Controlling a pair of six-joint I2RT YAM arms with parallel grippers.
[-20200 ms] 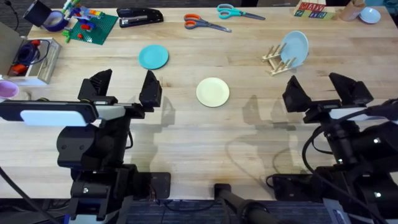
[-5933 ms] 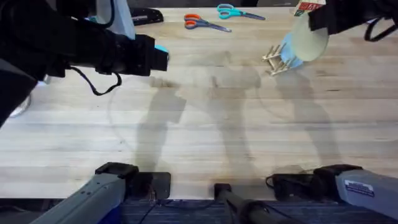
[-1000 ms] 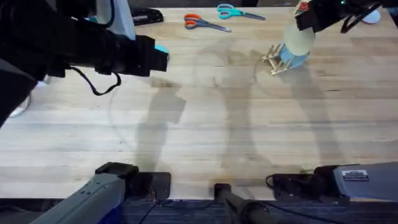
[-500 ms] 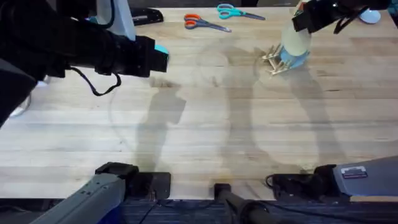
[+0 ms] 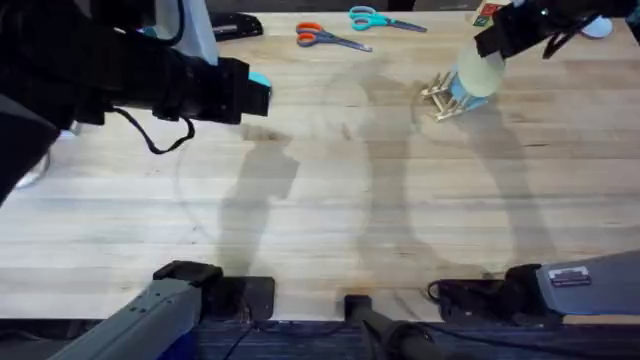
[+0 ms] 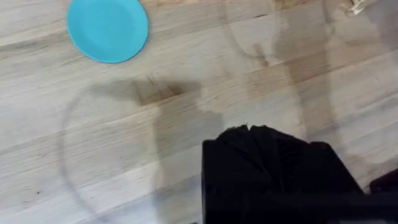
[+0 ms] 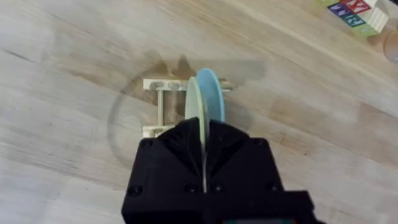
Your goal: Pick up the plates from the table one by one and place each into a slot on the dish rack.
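The small light-wood dish rack (image 5: 446,98) stands on the large light wooden plank table (image 5: 330,200), well right of the round teal plastic plate (image 6: 107,29). The round pale yellow plastic plate (image 5: 478,74) is on edge over the rack, just before the round sky-blue plate (image 7: 211,93) standing in it.

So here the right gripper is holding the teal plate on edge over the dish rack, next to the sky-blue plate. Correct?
Not quite: the plate in the right gripper is the pale yellow plate, as the right wrist view shows. The teal plate lies flat on the table. The rest stands: on edge over the dish rack, beside the sky-blue plate.

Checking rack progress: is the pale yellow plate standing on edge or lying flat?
On edge. The pale yellow plate stands upright over the dish rack, beside the light blue plate, gripped by the right end effector.
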